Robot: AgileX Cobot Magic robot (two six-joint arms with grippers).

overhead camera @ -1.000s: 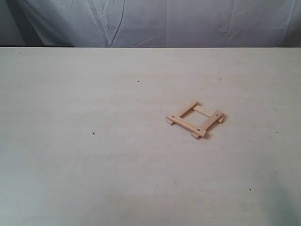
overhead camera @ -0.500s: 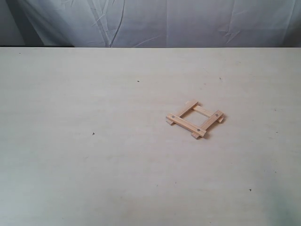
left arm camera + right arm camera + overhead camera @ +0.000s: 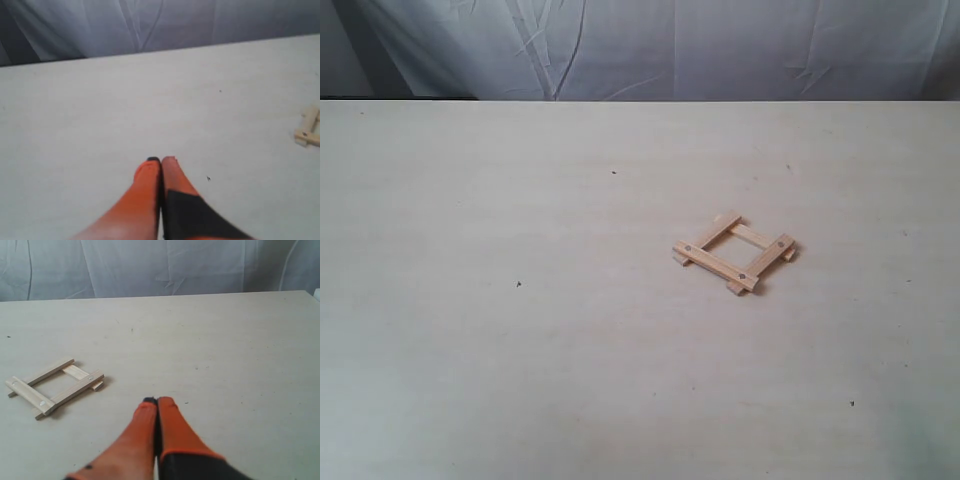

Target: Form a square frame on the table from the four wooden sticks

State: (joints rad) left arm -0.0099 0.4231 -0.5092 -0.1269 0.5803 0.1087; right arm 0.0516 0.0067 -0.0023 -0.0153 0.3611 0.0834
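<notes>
Over on the left, the left claw [image 3: 161, 160] is hanging above the counter [image 3: 520, 350], tips pressed together, gripping nothing. Right of center the square frame [image 3: 734, 253] is lying flat, corners seemingly overlapping. Further right, the right claw [image 3: 157, 401] is hovering, tips together too.

Four short, flat, pale wooden sticks [image 3: 717, 265] are lying as a small open square frame [image 3: 761, 264], ends overlapping at the corners and dark holes showing near some ends. The frame is resting flat, right of centre, on the wide cream tabletop [image 3: 520, 350].

Soft even light; left claw [image 3: 161, 160] blurred.
</notes>
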